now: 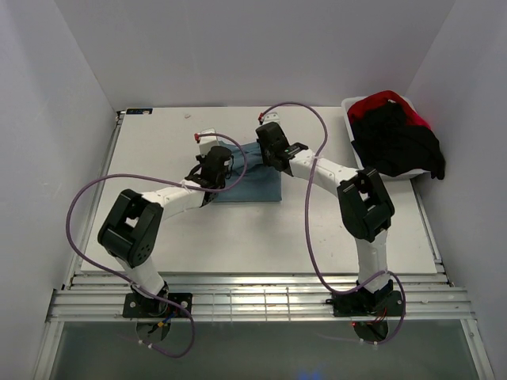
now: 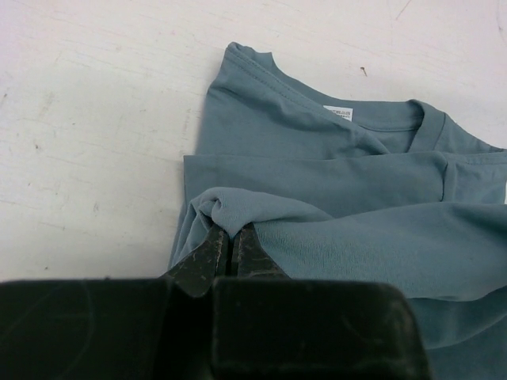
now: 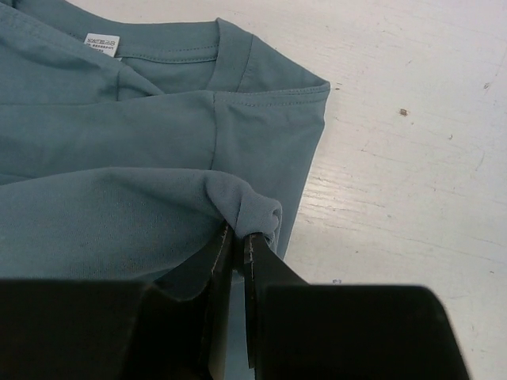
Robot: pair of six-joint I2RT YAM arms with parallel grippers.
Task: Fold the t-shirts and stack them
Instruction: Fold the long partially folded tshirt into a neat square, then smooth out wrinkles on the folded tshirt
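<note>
A dusty teal-blue t-shirt (image 1: 255, 184) lies partly folded on the table's middle, its collar and white tag (image 2: 339, 112) facing away. My left gripper (image 2: 230, 234) is shut on a bunched fold at the shirt's left edge (image 2: 238, 210). My right gripper (image 3: 238, 236) is shut on a bunched fold at the shirt's right edge (image 3: 253, 210). Both hold the lower layer lifted over the upper part. In the top view the left gripper (image 1: 214, 168) and right gripper (image 1: 273, 146) sit at the shirt's two sides. Black and red t-shirts (image 1: 394, 138) lie heaped in the tub.
A white plastic tub (image 1: 353, 107) stands at the back right corner of the table, close to the right wall. Purple cables loop over both arms. White walls close in the table on three sides.
</note>
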